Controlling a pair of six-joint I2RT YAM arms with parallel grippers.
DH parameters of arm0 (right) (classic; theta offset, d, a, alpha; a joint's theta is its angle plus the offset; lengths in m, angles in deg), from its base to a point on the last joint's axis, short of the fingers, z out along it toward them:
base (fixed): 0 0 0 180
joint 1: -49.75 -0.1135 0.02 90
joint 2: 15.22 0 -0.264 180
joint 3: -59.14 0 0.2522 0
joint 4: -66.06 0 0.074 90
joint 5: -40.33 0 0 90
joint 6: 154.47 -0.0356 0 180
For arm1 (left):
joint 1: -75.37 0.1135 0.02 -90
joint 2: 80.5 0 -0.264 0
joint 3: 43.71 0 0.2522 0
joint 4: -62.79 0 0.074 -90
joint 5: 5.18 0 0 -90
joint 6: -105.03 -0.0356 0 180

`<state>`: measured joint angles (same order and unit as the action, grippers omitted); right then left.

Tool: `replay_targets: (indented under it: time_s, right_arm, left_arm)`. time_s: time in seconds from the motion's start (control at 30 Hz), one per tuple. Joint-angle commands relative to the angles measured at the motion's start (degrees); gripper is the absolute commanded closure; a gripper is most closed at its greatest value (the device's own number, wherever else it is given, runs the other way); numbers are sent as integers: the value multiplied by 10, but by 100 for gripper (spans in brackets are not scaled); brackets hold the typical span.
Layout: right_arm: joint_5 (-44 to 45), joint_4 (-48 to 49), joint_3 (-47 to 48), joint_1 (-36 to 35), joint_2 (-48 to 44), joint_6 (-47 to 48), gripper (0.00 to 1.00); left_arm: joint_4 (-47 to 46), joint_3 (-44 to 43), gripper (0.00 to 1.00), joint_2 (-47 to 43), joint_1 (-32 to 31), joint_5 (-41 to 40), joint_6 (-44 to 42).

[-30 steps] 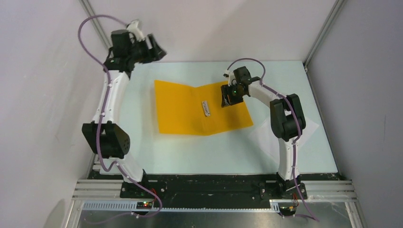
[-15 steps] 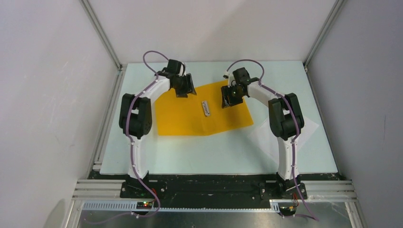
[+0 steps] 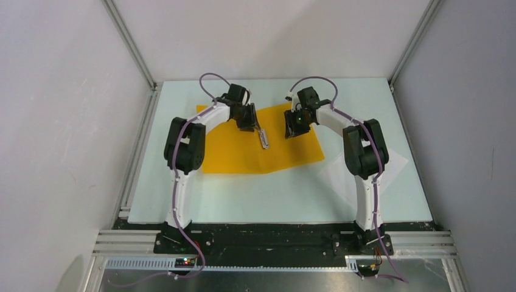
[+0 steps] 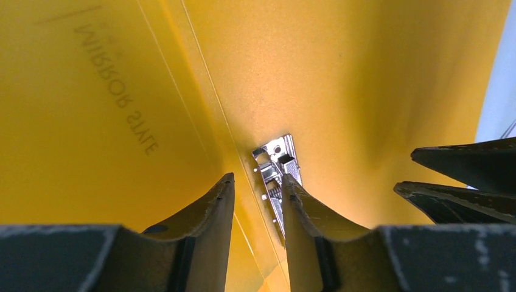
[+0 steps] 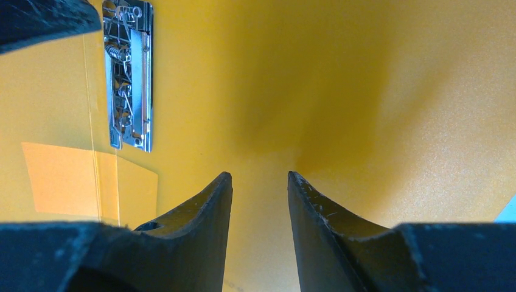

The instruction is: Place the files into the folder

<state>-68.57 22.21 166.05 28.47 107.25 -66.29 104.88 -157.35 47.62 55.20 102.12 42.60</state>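
Observation:
The orange-yellow folder (image 3: 234,149) lies open on the pale table, with a metal clip (image 3: 264,137) along its fold. My left gripper (image 3: 250,118) hovers just above the far end of that fold. In the left wrist view its jaws (image 4: 255,179) stand a little apart, with the crease and the clip (image 4: 277,161) showing beyond them and nothing held. My right gripper (image 3: 292,125) hangs over the folder's right flap, which is slightly raised at its far edge. Its jaws (image 5: 260,174) are open on nothing. The files (image 3: 394,163), white sheets, lie at the right, partly under the right arm.
The folder (image 4: 365,73) fills both wrist views. The right gripper's dark fingers (image 4: 462,182) show at the right edge of the left wrist view. Grey walls and metal frame posts (image 3: 131,45) close in the table on three sides.
My left arm has swung in from the far left corner to the folder's fold, its jaws narrowing. The right arm has stayed put, its jaws slightly narrower.

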Motion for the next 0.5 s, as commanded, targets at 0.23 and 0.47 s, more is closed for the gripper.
replay_targets:
  time_s: [0.23, 0.47]
  right_arm:
    - [-3, 6, 36, -6, 21, -8, 56]
    - [-1, 4, 39, -8, 23, -7, 56]
  left_arm:
    - [-22, -20, 71, 28, -10, 2, 23]
    - [-22, -17, 78, 27, -10, -9, 28]
